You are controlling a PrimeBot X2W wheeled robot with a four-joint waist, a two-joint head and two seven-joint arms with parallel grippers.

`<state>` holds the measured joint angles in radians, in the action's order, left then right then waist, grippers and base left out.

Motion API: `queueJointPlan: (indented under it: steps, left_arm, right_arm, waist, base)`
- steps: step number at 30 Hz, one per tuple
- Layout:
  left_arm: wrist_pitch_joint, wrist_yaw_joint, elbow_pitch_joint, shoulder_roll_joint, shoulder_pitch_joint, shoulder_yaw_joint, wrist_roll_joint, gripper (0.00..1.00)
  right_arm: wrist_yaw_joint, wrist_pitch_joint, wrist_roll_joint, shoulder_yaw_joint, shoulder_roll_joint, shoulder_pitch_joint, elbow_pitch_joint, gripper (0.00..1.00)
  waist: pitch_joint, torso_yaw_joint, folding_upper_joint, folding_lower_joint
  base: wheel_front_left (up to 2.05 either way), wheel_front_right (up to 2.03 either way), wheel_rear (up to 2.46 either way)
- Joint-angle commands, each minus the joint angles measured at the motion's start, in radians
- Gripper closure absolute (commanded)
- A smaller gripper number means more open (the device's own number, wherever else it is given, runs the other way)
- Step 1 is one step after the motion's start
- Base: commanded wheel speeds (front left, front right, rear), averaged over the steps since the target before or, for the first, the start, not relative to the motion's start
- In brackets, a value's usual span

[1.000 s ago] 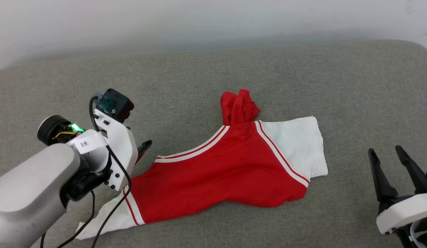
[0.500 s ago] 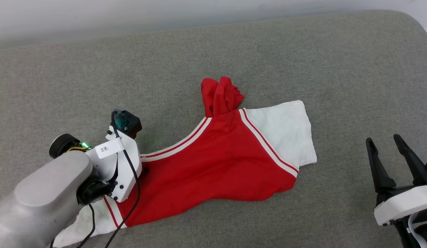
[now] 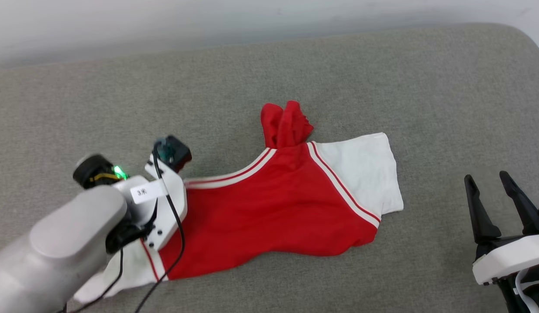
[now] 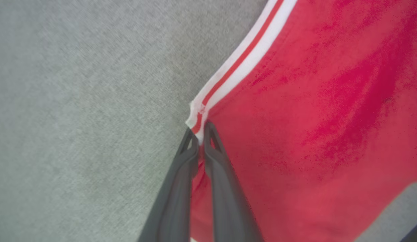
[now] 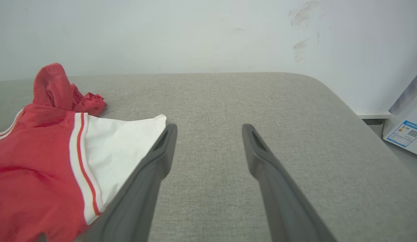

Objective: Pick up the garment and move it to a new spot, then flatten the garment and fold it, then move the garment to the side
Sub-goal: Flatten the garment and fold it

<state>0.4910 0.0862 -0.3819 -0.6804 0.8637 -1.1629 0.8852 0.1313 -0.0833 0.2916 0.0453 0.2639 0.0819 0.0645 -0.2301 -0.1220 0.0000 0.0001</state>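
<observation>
My left tool (image 4: 199, 132) is pinched together on the striped trim at the edge of the garment (image 3: 274, 204), close in at my lower left. My right tool (image 3: 487, 178) hangs with its fingers apart, off to the right of the white sleeve (image 3: 365, 169) and not touching it. The garment lies rumpled across the middle of the grey cushion (image 3: 382, 78), red fabric bunched at its far end. Beyond is a pale wall (image 3: 208, 21).

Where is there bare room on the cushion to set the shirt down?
Free: the wide strip of cushion between the shirt and the wall, and the patch between its white sleeve and the open right gripper. Crowded: the middle and lower left, where the left gripper pinches the striped trim.
</observation>
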Motion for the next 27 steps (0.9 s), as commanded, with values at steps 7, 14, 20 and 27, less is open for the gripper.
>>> queueJointPlan:
  steps: [7,14,20,27]
  left_arm:
    - [-0.062,-0.041,0.092,-0.034,0.103,0.044,-0.068,1.0]
    - [-0.056,-0.043,0.101,-0.025,0.212,0.059,-0.128,1.0]
    - [-0.068,-0.026,-0.005,0.021,0.291,0.041,-0.186,1.0]
    - [-0.099,0.007,-0.206,0.088,0.265,0.022,-0.154,1.0]
  right_arm:
    - [-0.001,0.007,-0.009,0.001,-0.025,-0.016,-0.016,0.0]
    - [-0.001,0.001,-0.01,-0.004,-0.039,0.022,-0.039,0.0]
    - [-0.001,-0.015,-0.013,-0.006,-0.046,0.06,-0.039,0.0]
    - [-0.001,-0.033,-0.01,-0.007,-0.051,0.088,-0.017,0.0]
  waist:
    - [0.019,0.014,0.0,-0.0001]
    - [-0.045,-0.027,0.0,-0.0001]
    - [-0.11,-0.074,0.0,-0.0001]
    - [-0.148,-0.102,0.0,-0.0001]
  base:
    - [0.0,0.0,0.0]
    - [0.0,0.0,0.0]
    - [0.0,0.0,0.0]
    - [0.0,0.0,0.0]
